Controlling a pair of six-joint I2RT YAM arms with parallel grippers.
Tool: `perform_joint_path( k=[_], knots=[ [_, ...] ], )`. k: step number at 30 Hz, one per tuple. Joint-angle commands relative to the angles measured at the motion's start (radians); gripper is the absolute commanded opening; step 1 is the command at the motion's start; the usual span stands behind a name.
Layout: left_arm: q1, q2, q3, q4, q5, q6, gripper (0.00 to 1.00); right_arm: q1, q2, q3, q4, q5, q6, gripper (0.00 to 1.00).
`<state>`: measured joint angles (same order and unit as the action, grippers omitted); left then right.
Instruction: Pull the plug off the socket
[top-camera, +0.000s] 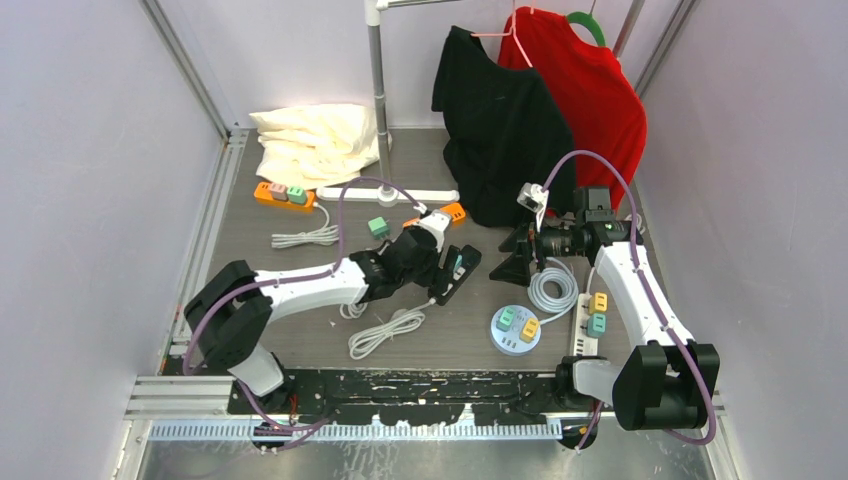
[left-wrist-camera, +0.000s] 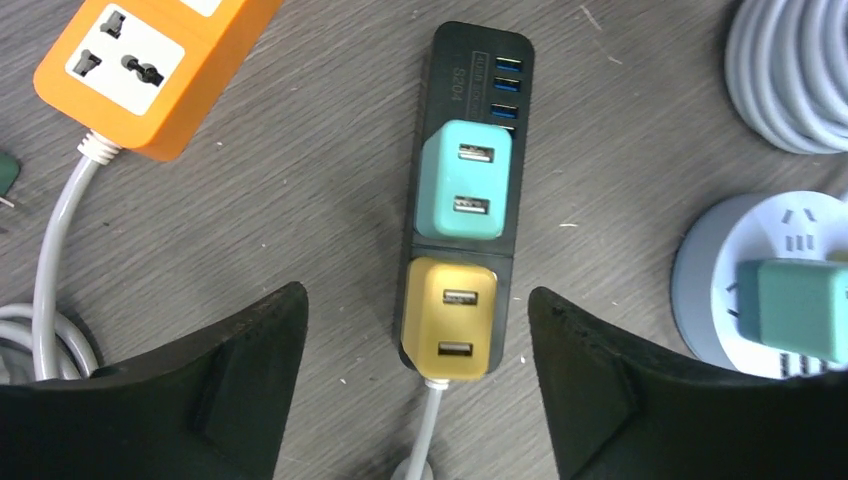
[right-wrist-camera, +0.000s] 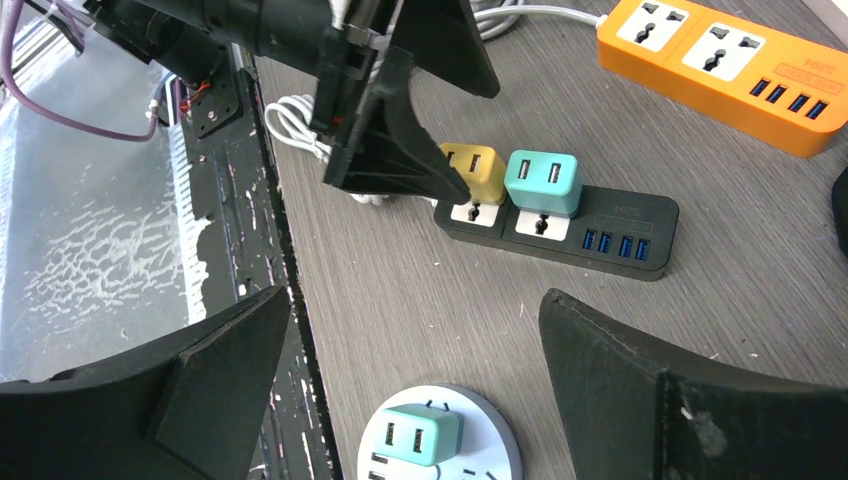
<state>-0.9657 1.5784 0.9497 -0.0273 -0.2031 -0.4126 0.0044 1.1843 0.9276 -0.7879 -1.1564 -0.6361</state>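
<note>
Desk (top-camera: 490, 290) of grey wood grain carries the lot. At its twelve o'clock edge hang a black shirt (top-camera: 495, 120) and a red shirt (top-camera: 600, 100), with a cream cloth (top-camera: 315, 140) heaped at eleven o'clock. The left arm (top-camera: 300, 290) reaches from seven o'clock toward the middle, and the right arm (top-camera: 640, 290) rises at four o'clock.

The black power strip (left-wrist-camera: 470, 50) lies near the desk's centre. An orange power strip (left-wrist-camera: 150, 70) lies at its ten o'clock, apart from it. A round white socket (left-wrist-camera: 720, 260) sits at its four o'clock, and a coiled white cable (left-wrist-camera: 790, 80) at its three o'clock.

The left fingers (left-wrist-camera: 200, 400) stand apart, one on each side of the strip's six o'clock end, with bare desk showing between each finger and the strip in the wrist view. Between them sits the yellow plug (left-wrist-camera: 448, 320), seated in the strip's end socket. A teal plug (left-wrist-camera: 465, 180) is plugged in just apart from it at twelve o'clock.

The right fingers (right-wrist-camera: 180, 390) are spread wide and hold nothing, hovering over the round socket, where a second teal plug (right-wrist-camera: 420, 433) is seated.
</note>
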Motion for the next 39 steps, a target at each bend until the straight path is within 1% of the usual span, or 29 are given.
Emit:
perform_joint_path(
  k=[1, 5, 7, 8, 11, 14, 15, 17, 20, 24, 26, 29, 33, 36, 39],
  knots=[
    [0.004, 0.049, 0.074, -0.077, -0.030, 0.005, 0.77, -0.004, -0.017, 0.045, 0.003, -0.016, -0.022, 1.00],
    [0.005, 0.083, 0.099, -0.094, -0.002, 0.015, 0.58, -0.004, -0.018, 0.044, 0.001, -0.015, -0.022, 1.00],
    [0.004, 0.095, 0.111, -0.112, 0.007, 0.016, 0.56, -0.004, -0.018, 0.044, 0.001, -0.015, -0.024, 1.00],
    [0.005, 0.100, 0.116, -0.123, 0.011, 0.018, 0.53, -0.005, -0.018, 0.044, 0.000, -0.016, -0.024, 1.00],
    [0.005, 0.108, 0.128, -0.142, 0.028, 0.032, 0.32, -0.004, -0.018, 0.045, -0.001, -0.016, -0.026, 1.00],
    [0.005, 0.101, 0.121, -0.140, 0.050, 0.079, 0.16, -0.004, -0.020, 0.045, -0.003, -0.016, -0.028, 1.00],
    [0.005, 0.093, 0.112, -0.132, 0.065, 0.120, 0.13, -0.004, -0.020, 0.044, -0.004, -0.016, -0.030, 1.00],
    [0.004, 0.070, 0.083, -0.107, 0.120, 0.202, 0.10, -0.004, -0.020, 0.045, -0.011, -0.011, -0.038, 1.00],
    [0.005, 0.030, 0.011, -0.054, 0.257, 0.370, 0.07, -0.004, -0.023, 0.055, -0.058, 0.005, -0.110, 1.00],
    [0.005, 0.002, -0.077, 0.017, 0.418, 0.547, 0.05, -0.004, -0.058, 0.037, -0.076, 0.007, -0.212, 1.00],
    [0.004, 0.001, -0.099, 0.031, 0.497, 0.597, 0.04, -0.004, -0.084, 0.011, -0.108, -0.029, -0.312, 1.00],
    [0.004, 0.006, -0.113, 0.052, 0.598, 0.626, 0.05, -0.004, -0.122, -0.014, -0.262, -0.070, -0.606, 1.00],
    [0.005, 0.008, -0.117, 0.083, 0.638, 0.602, 0.09, -0.001, -0.109, -0.033, -0.289, -0.068, -0.700, 1.00],
    [0.004, -0.010, -0.137, 0.109, 0.605, 0.573, 0.22, 0.025, -0.082, -0.049, -0.265, -0.018, -0.741, 0.99],
    [0.003, -0.054, -0.190, 0.186, 0.553, 0.535, 0.43, 0.084, -0.064, -0.072, -0.191, 0.040, -0.718, 0.92]
  ],
)
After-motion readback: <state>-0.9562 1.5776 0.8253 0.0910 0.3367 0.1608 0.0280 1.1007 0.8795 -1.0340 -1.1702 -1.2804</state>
